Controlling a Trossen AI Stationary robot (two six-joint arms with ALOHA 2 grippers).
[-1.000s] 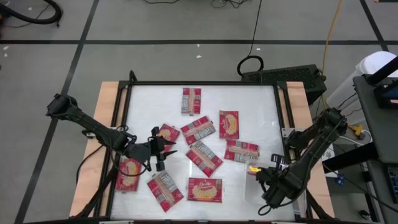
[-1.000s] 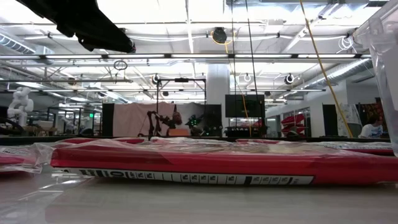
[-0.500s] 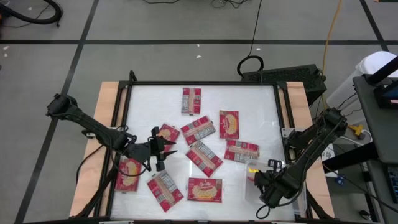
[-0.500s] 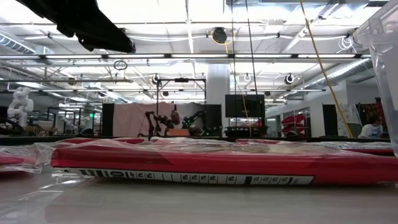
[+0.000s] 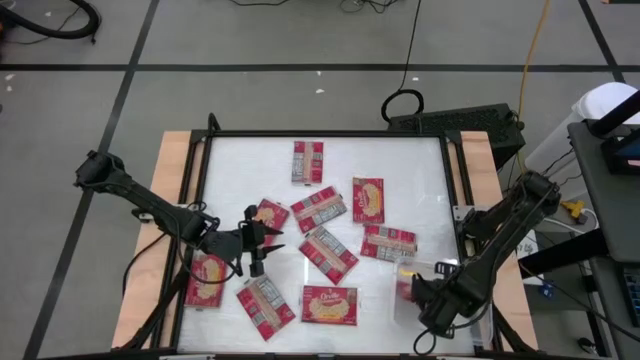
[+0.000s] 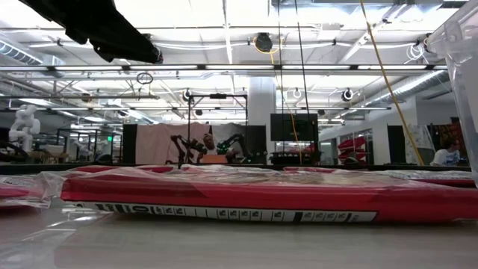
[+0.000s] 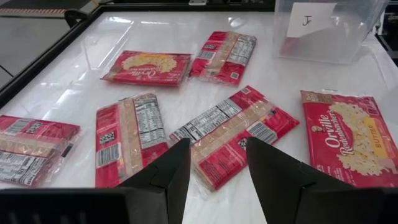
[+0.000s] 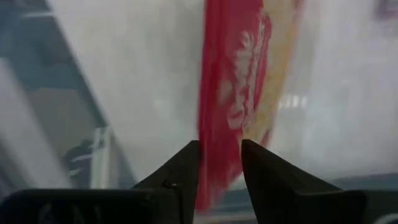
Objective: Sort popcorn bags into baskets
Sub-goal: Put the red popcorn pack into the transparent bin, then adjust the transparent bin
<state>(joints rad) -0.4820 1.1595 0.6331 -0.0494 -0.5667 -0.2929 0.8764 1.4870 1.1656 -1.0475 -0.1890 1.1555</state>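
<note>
The right hand [image 5: 413, 290] hovers over the clear bin [image 5: 400, 312] at the bench's near right corner, its fingers a narrow gap apart around a red popcorn bag [image 8: 233, 99] that hangs on edge between them. Whether they grip or merely flank the bag I cannot tell. From above, that bag's red and yellow show at the bin's mouth, so the step in hand looks like the drop. To do it well, the fingers should part enough that the film does not cling, and the hand should rise straight up, so the bag is not dragged back over the wall. Inside the bin only this one bag can be made out.

The left hand [image 5: 262, 240] waits above the bench's near left part, fingers narrowly apart and empty, over a bag lying print-side up [image 7: 233, 132]. Eight more bags lie loose on the bench [image 5: 420, 180], from near the far edge toward the near edge.
</note>
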